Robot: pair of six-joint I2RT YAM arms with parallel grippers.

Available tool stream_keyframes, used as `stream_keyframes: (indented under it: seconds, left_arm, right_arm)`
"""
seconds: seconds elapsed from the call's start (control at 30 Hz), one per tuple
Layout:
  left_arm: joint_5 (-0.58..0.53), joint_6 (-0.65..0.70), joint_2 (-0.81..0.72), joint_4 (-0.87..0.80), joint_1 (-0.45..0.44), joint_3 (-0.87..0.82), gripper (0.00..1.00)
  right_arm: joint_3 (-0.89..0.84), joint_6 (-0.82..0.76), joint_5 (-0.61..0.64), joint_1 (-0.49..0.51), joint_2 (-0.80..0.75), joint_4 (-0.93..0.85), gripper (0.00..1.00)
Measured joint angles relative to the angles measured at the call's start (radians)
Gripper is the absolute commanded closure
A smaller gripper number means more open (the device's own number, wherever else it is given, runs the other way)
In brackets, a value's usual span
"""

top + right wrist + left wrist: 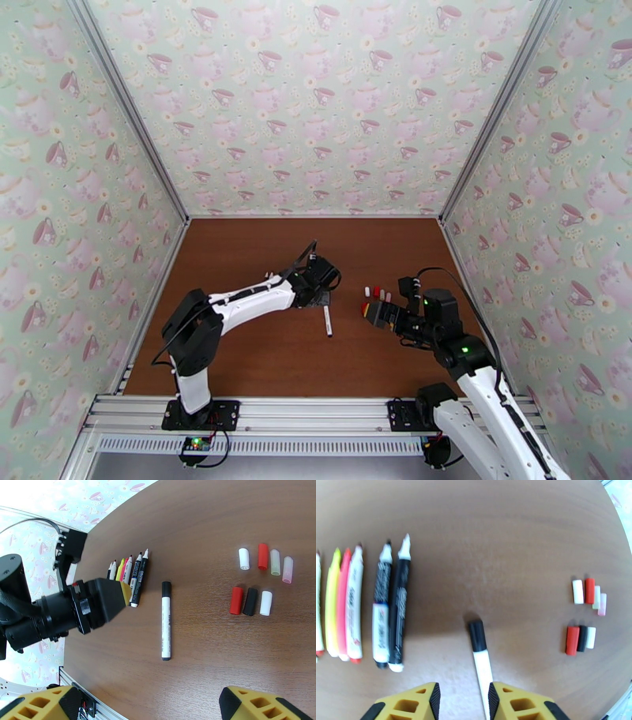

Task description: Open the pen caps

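TOP EXTERNAL
- Left gripper [320, 294]: low over the table [253, 355], near centre; jaw state is not readable here.
- Capped pen [327, 321]: flat on the table at 5 o'clock from the left gripper, just beside it.
- Loose pen caps [378, 294]: small cluster at about 12 o'clock from the right gripper [385, 313], near it.

LEFT WRIST
- Tool state: the two yellow fingers stand a narrow gap apart and grip nothing.
- Capped pen: runs up from the 6 o'clock edge beside one finger, with its black cap [477, 636] at the 12 o'clock end.
- Row of uncapped pens [354, 606]: at 9 o'clock, side by side, tips toward 12 o'clock.
- Loose pen caps: at 3 o'clock, in two short rows, well apart from the pens.

RIGHT WRIST
- Tool state: fingers at the 5 and 7 o'clock corners, spread wide, with nothing between them.
- Capped pen: at centre, resting free on the table, clear of the left gripper at 9 o'clock.
- Loose pen caps: seven, at 2 to 3 o'clock.

HANDLING (judgement)
- Weight: light.
- Body: stiff, smooth, round plastic, so it is likely to roll or slip.
- Hold points: one gripper takes the white barrel at mid-length and the other takes the black cap.
- Pull: straight along the pen's axis, since the cap is probably a friction fit.
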Motion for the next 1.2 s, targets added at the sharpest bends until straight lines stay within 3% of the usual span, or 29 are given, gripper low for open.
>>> stream_keyframes:
  seconds: [0.43, 1.2]
  left_arm:
    - [0.055, -0.099, 0.08, -0.025, -0.019, 0.006, 0.61]
    - [0.103, -0.1, 0.155, -0.031, -0.046, 0.043, 0.6]
  right_arm:
    - [-0.018, -0.001, -0.004, 0.0, 0.0, -0.005, 0.01]
    - [-0.019, -0.002, -0.004, 0.0, -0.004, -0.022, 0.01]
